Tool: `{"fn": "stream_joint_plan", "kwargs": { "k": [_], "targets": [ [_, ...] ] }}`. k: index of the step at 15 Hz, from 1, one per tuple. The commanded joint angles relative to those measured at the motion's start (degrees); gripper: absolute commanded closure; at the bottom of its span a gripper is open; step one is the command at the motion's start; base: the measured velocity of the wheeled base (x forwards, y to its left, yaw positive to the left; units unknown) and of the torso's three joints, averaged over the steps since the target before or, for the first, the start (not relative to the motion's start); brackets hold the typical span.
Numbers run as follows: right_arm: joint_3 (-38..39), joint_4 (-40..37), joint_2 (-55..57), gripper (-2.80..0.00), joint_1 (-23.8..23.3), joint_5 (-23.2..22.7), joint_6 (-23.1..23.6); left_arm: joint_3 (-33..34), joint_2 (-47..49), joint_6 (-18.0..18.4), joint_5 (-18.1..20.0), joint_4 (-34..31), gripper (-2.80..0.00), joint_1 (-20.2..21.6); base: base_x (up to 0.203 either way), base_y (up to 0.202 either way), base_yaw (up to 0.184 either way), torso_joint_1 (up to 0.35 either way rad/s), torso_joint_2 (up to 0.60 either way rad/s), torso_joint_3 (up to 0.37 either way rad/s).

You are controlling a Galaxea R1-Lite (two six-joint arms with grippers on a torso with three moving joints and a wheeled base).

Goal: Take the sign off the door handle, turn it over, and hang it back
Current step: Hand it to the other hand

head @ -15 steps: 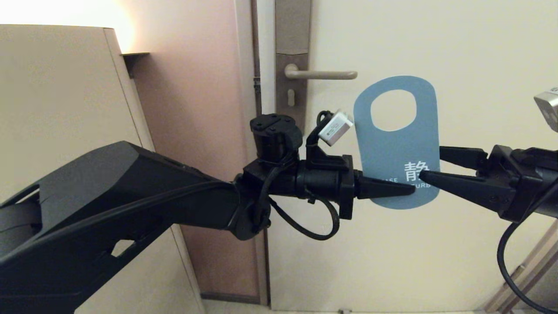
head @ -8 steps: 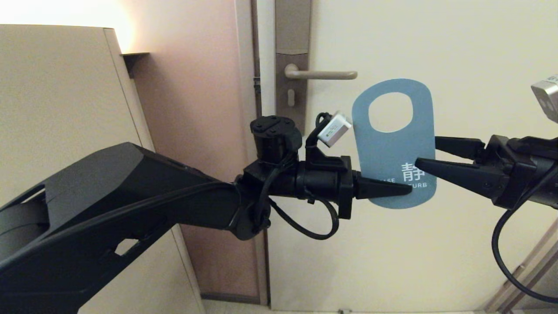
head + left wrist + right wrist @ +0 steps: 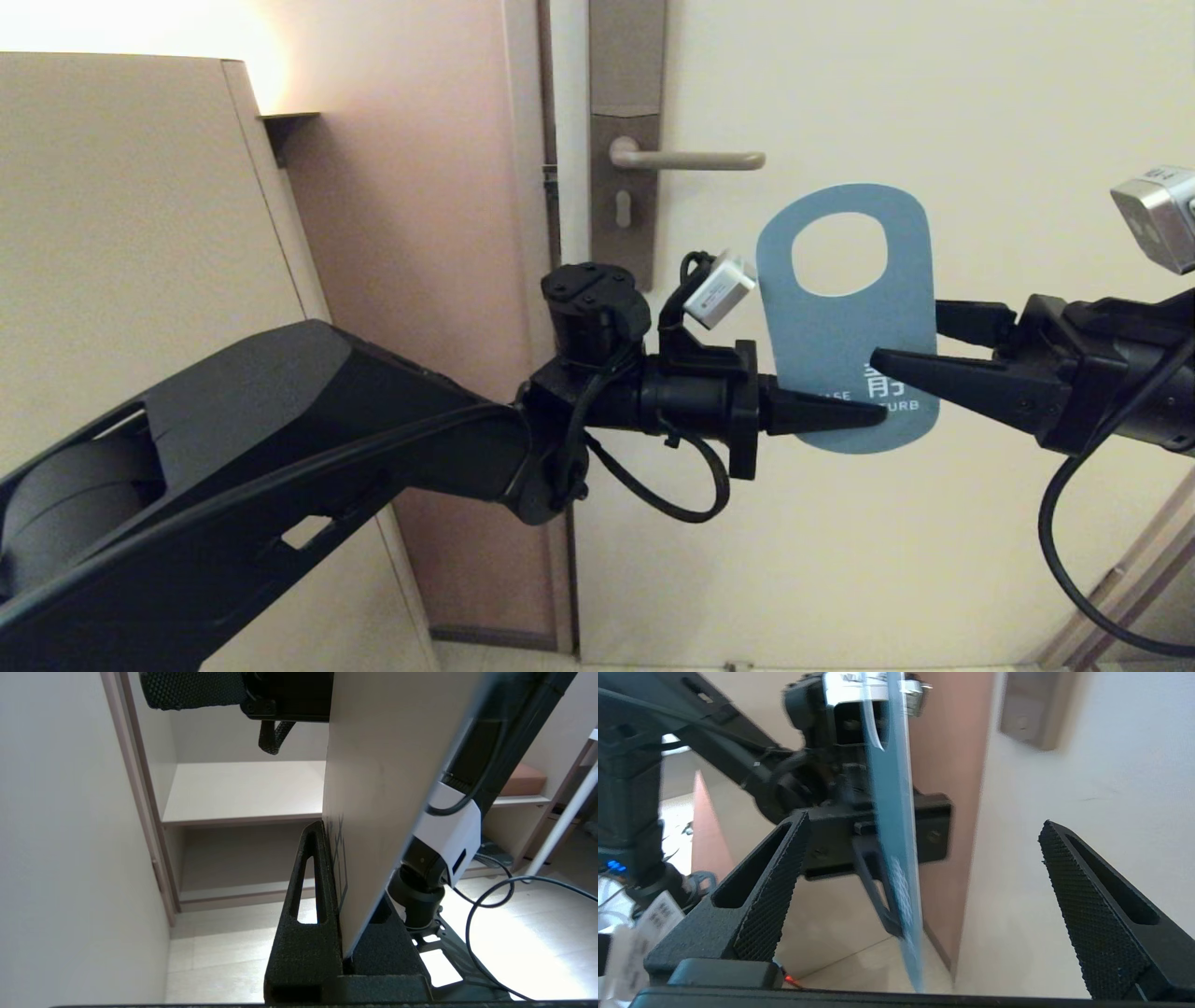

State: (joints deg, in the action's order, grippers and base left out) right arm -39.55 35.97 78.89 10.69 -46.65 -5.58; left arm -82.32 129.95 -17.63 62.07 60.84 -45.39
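The left gripper (image 3: 864, 413) pinches the sign (image 3: 845, 317) below the door handle (image 3: 686, 160), slightly lower than a second ago — the right gripper (image 3: 910, 341), fingers wide, has closed in to straddle it for a handover.

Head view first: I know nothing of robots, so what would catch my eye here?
A blue sign with a round hole, held upright in mid-air before the pale door, off the door handle up to its left. The left gripper pinches its lower edge, while the right gripper comes from the other side, jaws wide, one finger on each face of the sign.
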Motion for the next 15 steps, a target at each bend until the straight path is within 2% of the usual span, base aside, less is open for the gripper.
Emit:
{"fn": "stream_joint_plan", "kwargs": {
  "k": [1, 15],
  "targets": [
    [0.0, 0.2, 0.2, -2.80, 0.3, -0.3, 0.0, 0.0, 0.2, -0.1, 0.3, -0.2, 0.00, -0.1, 0.000, 0.000, 0.000, 0.000, 0.00, 0.000],
    [0.8, 0.2, -0.6, -2.80, 0.4, -0.2, 0.0, -0.2, 0.1, 0.0, 0.1, -1.2, 0.00, -0.5, 0.000, 0.000, 0.000, 0.000, 0.00, 0.000]
  ]
}}
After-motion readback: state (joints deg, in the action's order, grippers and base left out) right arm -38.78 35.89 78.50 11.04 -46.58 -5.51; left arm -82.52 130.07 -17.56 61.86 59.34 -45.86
